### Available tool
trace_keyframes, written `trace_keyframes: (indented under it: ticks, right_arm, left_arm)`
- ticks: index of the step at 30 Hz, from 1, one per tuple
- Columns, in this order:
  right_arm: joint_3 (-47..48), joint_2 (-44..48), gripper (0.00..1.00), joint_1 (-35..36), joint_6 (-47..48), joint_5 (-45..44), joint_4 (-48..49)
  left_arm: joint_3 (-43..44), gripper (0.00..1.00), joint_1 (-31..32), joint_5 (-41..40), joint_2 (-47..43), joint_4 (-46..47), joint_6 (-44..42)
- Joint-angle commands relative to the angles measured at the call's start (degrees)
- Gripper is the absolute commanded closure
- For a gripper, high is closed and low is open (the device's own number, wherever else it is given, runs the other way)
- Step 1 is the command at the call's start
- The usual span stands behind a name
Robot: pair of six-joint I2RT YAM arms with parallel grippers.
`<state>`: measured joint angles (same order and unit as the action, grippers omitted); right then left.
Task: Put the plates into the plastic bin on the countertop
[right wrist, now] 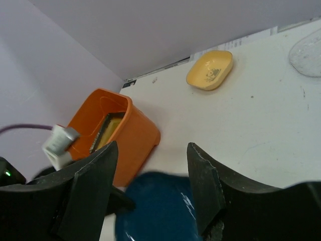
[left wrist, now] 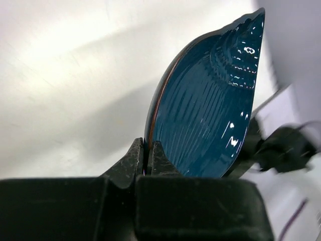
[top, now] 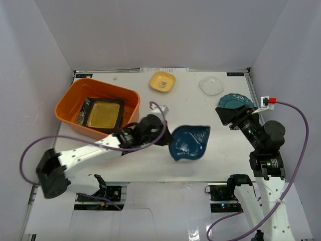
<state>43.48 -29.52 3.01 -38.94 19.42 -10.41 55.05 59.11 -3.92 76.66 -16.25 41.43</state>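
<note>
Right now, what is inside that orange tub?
A black-rimmed mustard square plate lies flat in the orange plastic bin. A dark speckled edge peeks out at its left, probably another plate beneath; the rest of it is covered.

blue plate (left wrist: 205, 115) glossy, ribbed; bin (top: 67, 108) smooth orange plastic; countertop (top: 225, 150) matt white.

The white table (top: 225, 150) bears an orange bin (top: 67, 103) at left. Yellow plate (top: 162, 82), clear plate (top: 211, 85) and teal plate (top: 235, 100) lie farther back.
</note>
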Motion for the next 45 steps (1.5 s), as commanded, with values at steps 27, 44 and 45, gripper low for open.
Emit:
trace_keyframes:
  ticks: [27, 44, 45]
  right_arm:
    - [-6.83, -2.47, 0.35, -0.02, 0.18, 5.28, 6.81]
    - [-12.72, -4.58, 0.36, -0.02, -0.61, 2.38, 8.84]
    - [-13.77, -5.02, 0.36, -0.02, -0.35, 0.81, 8.31]
  left_arm:
    - [1.65, 1.00, -68.16, 8.58, -15.41, -6.34, 1.02]
    - [-5.12, 0.42, -68.16, 7.62, -10.13, -2.47, -3.28]
    - [-5.21, 0.31, -68.16, 7.09, -10.74, -2.56, -3.63]
